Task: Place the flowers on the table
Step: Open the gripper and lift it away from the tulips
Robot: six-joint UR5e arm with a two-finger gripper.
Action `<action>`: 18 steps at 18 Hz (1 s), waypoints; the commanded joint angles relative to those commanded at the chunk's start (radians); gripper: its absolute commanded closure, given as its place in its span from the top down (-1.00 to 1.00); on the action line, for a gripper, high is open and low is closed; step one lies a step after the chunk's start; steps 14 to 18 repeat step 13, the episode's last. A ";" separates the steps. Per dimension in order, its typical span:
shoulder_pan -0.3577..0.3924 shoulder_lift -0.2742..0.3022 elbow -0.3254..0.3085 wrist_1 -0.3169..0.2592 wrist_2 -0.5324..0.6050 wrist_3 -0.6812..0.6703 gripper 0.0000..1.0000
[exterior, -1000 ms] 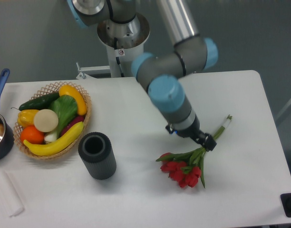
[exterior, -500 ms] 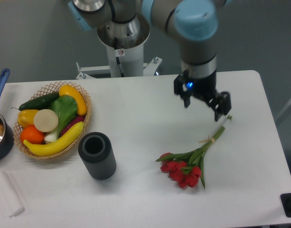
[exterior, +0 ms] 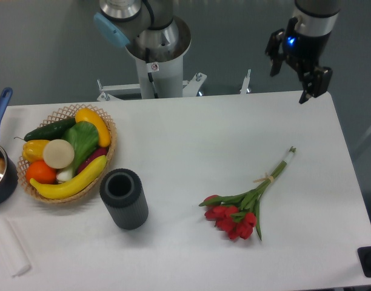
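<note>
Since the earlier frames, we see that the gripper has risen from just above the stem ends to a point high over the far right corner of the table, well apart from the flowers; the bunch itself has not shifted. We read the jaws as spread wide and holding nothing, which suits an arm drawing back after a release. The flowers lie flat on the table, to the right of the dark cylinder, red heads toward the near edge and tied stems slanting up toward the far right; nothing touches them. We judge the placing done, the bunch resting where its whole length is borne by the surface.

Left of the flowers, beyond the cylinder, stands a wicker basket of fruit and vegetables, and at the far left edge a dark pot with a blue handle. A white block lies at the near left corner. The table is white, smooth and matte; behind it a grey wall and the arm's white pedestal
</note>
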 joint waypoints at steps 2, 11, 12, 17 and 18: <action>0.002 -0.003 -0.006 0.021 0.000 0.008 1.00; 0.002 -0.002 -0.020 0.057 -0.066 -0.008 1.00; 0.000 -0.003 -0.028 0.058 -0.061 -0.008 1.00; 0.008 -0.002 -0.038 0.060 -0.064 -0.008 1.00; 0.008 -0.002 -0.038 0.060 -0.064 -0.008 1.00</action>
